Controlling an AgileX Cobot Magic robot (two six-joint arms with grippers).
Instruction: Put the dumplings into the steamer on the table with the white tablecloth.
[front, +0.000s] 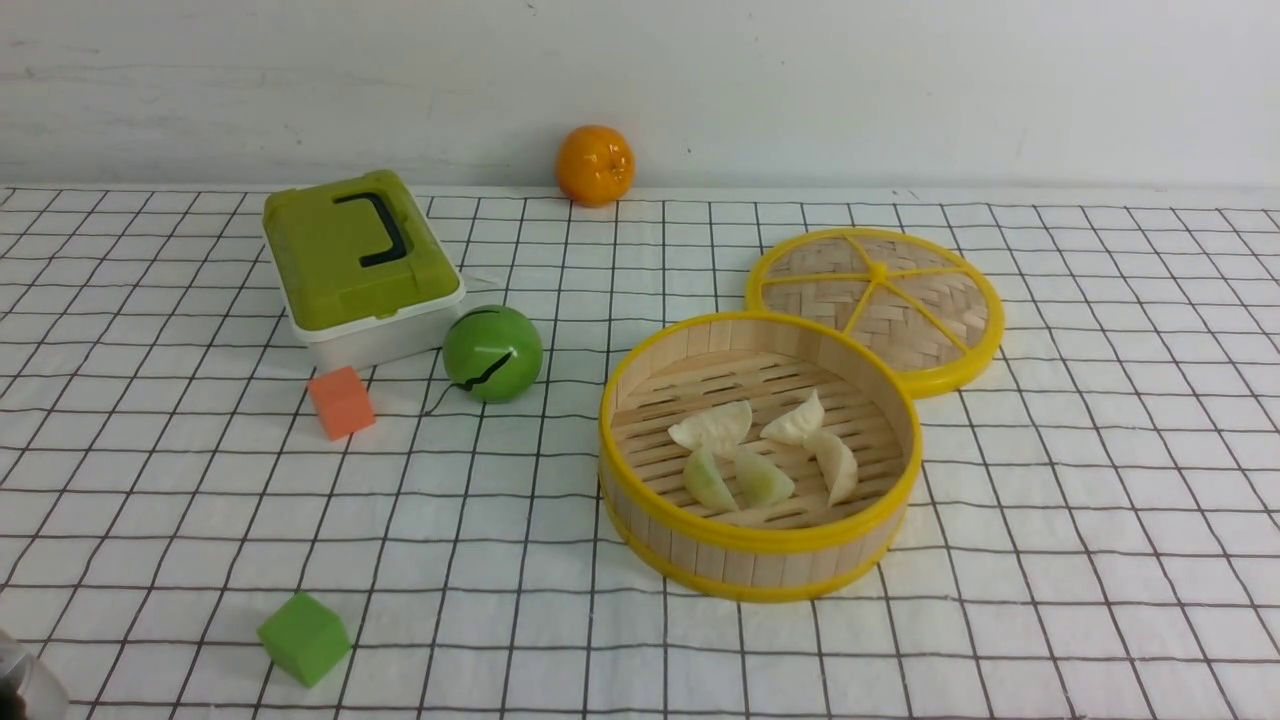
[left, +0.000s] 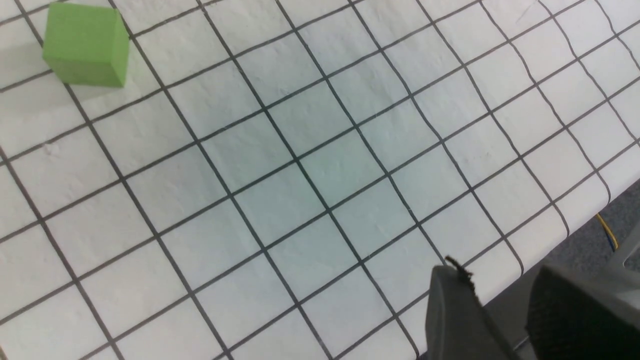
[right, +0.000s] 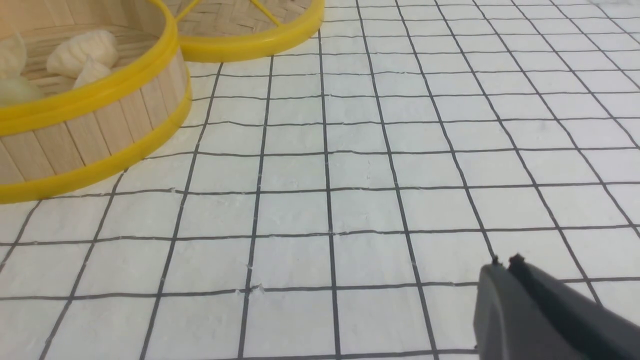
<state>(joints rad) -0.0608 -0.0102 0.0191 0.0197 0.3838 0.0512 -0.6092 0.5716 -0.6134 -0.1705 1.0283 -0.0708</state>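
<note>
Front view first: where are the dumplings (front: 712, 426)?

All five are inside the steamer (front: 765, 568), three cream-white and two pale green, on its slatted floor. The pale green ones sit at the near side, long axes slanted.

And around the steamer?

The woven lid (front: 800, 298) is just behind it, toward the robot's right; the green cube (front: 305, 640) lies well apart on the left of the table (front: 1040, 620).

Which arm is nearer?

The right, I'd judge, with the dumplings ahead of it and toward the robot's left. Its gripper (right: 505, 265) shows in the right wrist view: jaws shut, tips together, nothing between them.

The left one?

The left gripper (left: 495, 272) has its jaws partly open, with nothing seen in them. The left wrist view shows the cube and the cloth's edge, but neither steamer nor dumplings.

What does the right wrist view add?

The steamer's slatted side and some dumplings over its rim, from lower down. It can't confirm all five; the front view does. That one, in turn, shows nothing of the right jaws.

So what's next?

The placing looks complete. I'd expect both arms only to keep clear; a low sweep across the steamer could knock its rim.
</note>
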